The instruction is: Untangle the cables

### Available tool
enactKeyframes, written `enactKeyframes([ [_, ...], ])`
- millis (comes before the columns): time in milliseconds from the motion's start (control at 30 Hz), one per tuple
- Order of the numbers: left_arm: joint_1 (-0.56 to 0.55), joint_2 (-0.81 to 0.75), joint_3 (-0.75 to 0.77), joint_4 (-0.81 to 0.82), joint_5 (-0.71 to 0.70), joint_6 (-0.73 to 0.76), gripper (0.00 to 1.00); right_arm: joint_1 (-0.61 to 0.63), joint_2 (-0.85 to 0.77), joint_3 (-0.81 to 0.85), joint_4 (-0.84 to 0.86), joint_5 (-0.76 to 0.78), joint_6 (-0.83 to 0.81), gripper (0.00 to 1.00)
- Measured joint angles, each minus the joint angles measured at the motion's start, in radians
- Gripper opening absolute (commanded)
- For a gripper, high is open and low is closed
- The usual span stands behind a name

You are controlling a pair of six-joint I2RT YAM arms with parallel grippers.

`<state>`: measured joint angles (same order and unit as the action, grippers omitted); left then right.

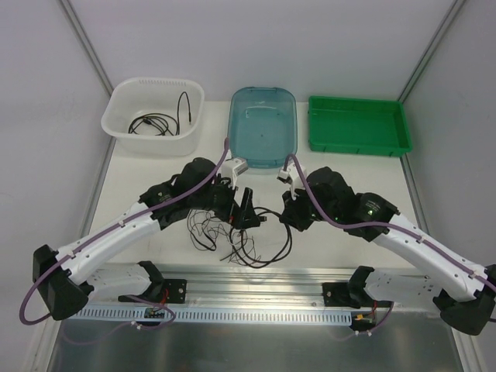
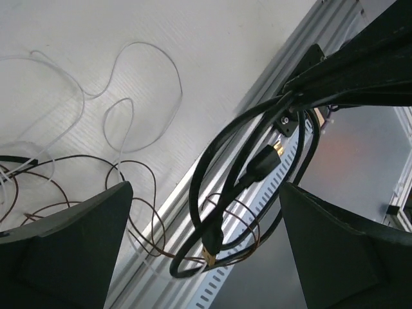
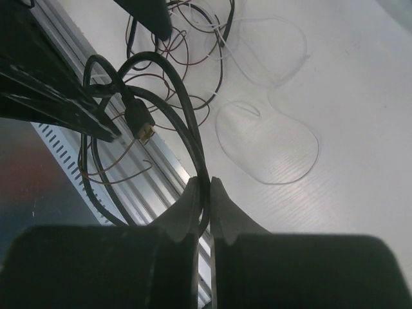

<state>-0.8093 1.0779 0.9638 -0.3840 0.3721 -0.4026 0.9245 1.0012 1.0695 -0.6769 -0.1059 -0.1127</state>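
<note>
A thick black cable (image 1: 273,242) with gold-tipped plugs (image 2: 211,254) hangs in loops above the table's front rail. My right gripper (image 3: 205,192) is shut on one strand of it (image 3: 193,138); it also shows in the top view (image 1: 290,214). My left gripper (image 2: 206,251) is open, its fingers (image 2: 64,251) wide apart on either side of the hanging loops (image 2: 222,187), not touching them; in the top view it sits beside the right gripper (image 1: 249,209). Thin brown wires (image 2: 132,187) thread through the black loops and spread into a tangle (image 1: 208,229). A thin white wire (image 3: 270,148) curls on the table.
A white basket (image 1: 118,105) at the back left holds a black cable (image 1: 153,122). A blue bin (image 1: 263,124) and a green tray (image 1: 356,124) stand at the back. A slotted metal rail (image 1: 256,314) runs along the front edge.
</note>
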Motion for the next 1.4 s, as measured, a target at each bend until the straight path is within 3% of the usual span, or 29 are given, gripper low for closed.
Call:
enactKeyframes([
  [67, -0.012, 0.040, 0.027, 0.010, 0.017, 0.023, 0.91, 0.013, 0.003, 0.016, 0.010, -0.003, -0.024, 0.03],
  [167, -0.029, 0.085, 0.048, 0.023, 0.040, 0.046, 0.69, 0.025, 0.003, 0.023, 0.022, -0.006, -0.050, 0.04],
  [267, -0.035, 0.103, 0.049, 0.030, 0.047, 0.048, 0.36, 0.029, 0.006, 0.023, 0.027, 0.010, -0.063, 0.06],
  [300, -0.036, 0.103, 0.049, 0.032, 0.047, 0.047, 0.15, 0.029, 0.006, 0.022, 0.031, 0.027, -0.064, 0.07],
  [367, -0.035, 0.096, 0.049, 0.039, 0.040, 0.045, 0.00, 0.029, 0.004, 0.009, 0.046, 0.079, -0.060, 0.14],
  [433, -0.037, 0.083, 0.046, 0.058, 0.014, 0.045, 0.00, 0.032, 0.004, -0.020, 0.086, 0.131, -0.035, 0.21],
  [567, -0.042, 0.001, 0.010, 0.064, -0.116, 0.016, 0.00, 0.019, -0.002, -0.083, 0.100, 0.241, 0.051, 0.61],
  [667, -0.042, -0.079, -0.012, 0.068, -0.257, -0.028, 0.00, 0.011, -0.047, -0.153, 0.098, 0.272, 0.119, 0.74],
  [900, -0.041, -0.145, -0.048, 0.071, -0.496, -0.143, 0.00, 0.018, -0.188, -0.278, 0.253, 0.165, 0.249, 0.79],
  [1233, -0.041, -0.166, -0.057, 0.071, -0.640, -0.263, 0.00, 0.123, 0.040, -0.353, 0.585, -0.016, 0.319, 0.81],
  [1300, -0.041, -0.172, -0.057, 0.071, -0.647, -0.280, 0.00, 0.135, 0.075, -0.353, 0.623, -0.020, 0.323, 0.79],
  [1400, -0.041, -0.186, -0.060, 0.071, -0.667, -0.309, 0.00, 0.138, 0.123, -0.353, 0.679, -0.022, 0.328, 0.65],
])
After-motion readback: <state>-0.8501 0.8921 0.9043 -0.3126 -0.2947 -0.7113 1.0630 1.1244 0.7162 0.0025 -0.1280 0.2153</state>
